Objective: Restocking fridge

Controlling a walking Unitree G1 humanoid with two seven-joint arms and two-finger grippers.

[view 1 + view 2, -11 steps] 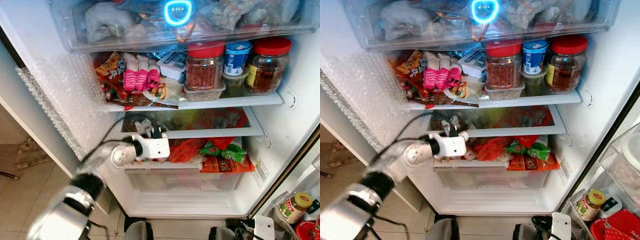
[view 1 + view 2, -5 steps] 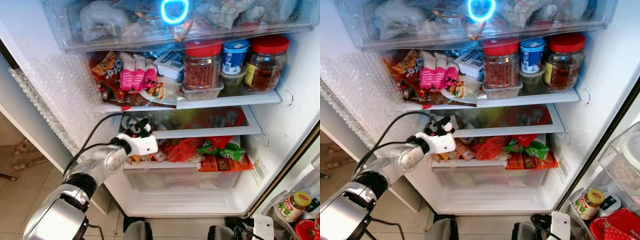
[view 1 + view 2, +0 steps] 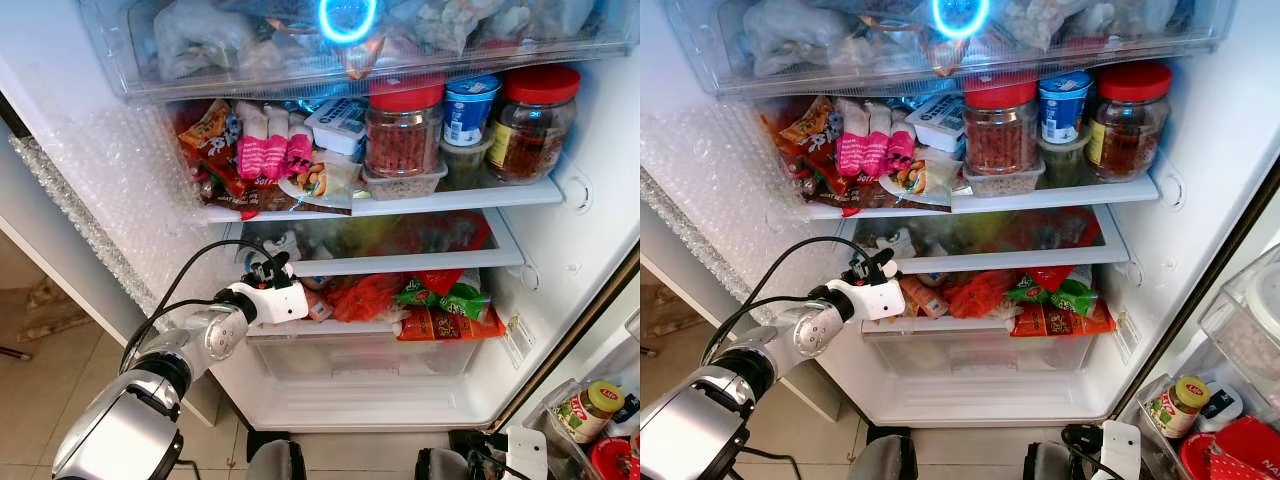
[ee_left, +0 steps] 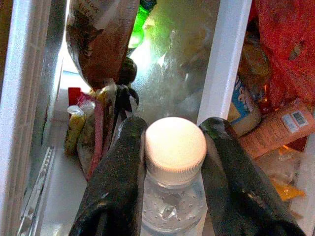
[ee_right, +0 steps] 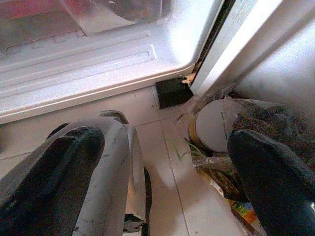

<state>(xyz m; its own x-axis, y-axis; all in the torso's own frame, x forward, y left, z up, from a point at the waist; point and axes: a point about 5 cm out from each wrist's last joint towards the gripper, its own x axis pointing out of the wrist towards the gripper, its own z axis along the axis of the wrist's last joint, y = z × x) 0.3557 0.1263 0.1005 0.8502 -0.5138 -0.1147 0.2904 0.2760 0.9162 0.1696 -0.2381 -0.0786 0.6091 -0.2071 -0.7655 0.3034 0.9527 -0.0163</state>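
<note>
A clear water bottle with a white cap (image 4: 175, 142) lies roughly level between the two black fingers (image 4: 120, 172) of my left gripper (image 4: 173, 125), which is shut on its neck. In the left eye view the left gripper (image 3: 270, 272) is at the left end of the fridge's lower glass shelf (image 3: 420, 264), to the left of red and green snack bags (image 3: 440, 300). My hand hides the bottle there. My right gripper (image 5: 167, 167) hangs low over the floor tiles by the fridge's bottom corner, its fingers wide apart and empty.
The upper shelf (image 3: 450, 202) is crowded with red-lidded jars (image 3: 404, 130), a blue tub (image 3: 470, 110) and snack packs (image 3: 270, 150). A clear drawer (image 3: 370, 360) sits under the lower shelf. Bubble wrap (image 3: 130, 200) lines the left wall. The door bin at the right holds a jar (image 3: 585, 412).
My left gripper has shifted to the left along the lower shelf's front and dropped slightly, still holding the bottle. The right arm has stayed where it was.
</note>
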